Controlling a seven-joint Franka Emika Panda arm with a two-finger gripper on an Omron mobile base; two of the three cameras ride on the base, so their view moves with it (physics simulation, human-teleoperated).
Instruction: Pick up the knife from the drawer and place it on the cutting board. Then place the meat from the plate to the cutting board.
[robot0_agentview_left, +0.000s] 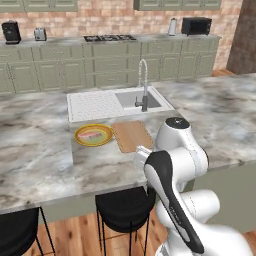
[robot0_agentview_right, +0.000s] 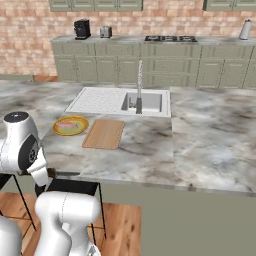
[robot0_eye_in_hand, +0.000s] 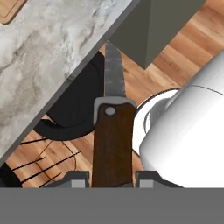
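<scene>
From the left base view, the cutting board (robot0_agentview_left: 132, 135) is lying bare on the marble tabletop (robot0_agentview_left: 40, 145), just beside the plate (robot0_agentview_left: 93, 135) carrying the meat (robot0_agentview_left: 90, 135). From the right base view, the arm is working at the tabletop's edge. In the hand view, the gripper (robot0_eye_in_hand: 112, 178) is clamping the dark brown handle of the knife (robot0_eye_in_hand: 113, 131), blade pointing ahead toward the tabletop's edge. The knife-carrying step appears underway; next, lifting it over the edge toward the board.
</scene>
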